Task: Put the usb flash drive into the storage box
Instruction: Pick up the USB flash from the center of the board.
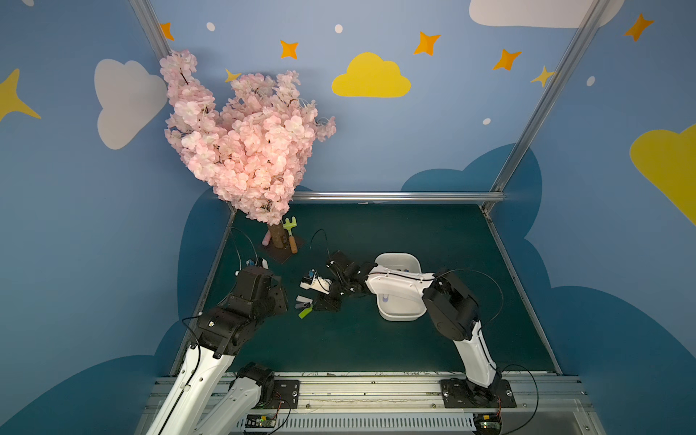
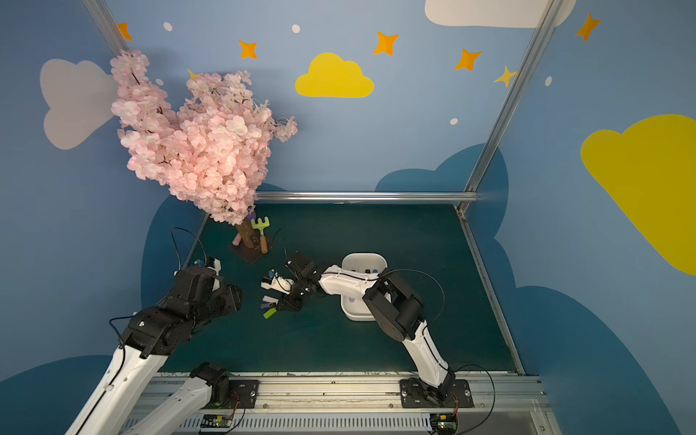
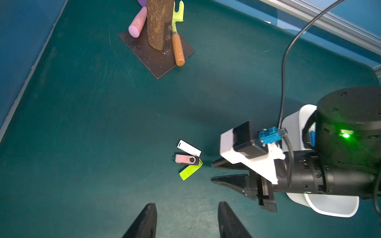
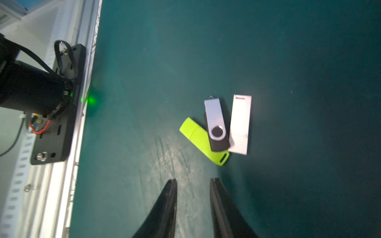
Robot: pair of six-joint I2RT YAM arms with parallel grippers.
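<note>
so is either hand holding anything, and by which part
Nothing. The left hand and right hand are both open and empty; the drives lie untouched on the mat.

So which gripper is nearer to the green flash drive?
Right. The right gripper sits just beside the green flash drive, jaws open; the left gripper is farther back, open too.

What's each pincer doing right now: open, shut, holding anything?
Left pincer: open, empty.
Right pincer: open, empty, tips near the lime flash drive.
</note>
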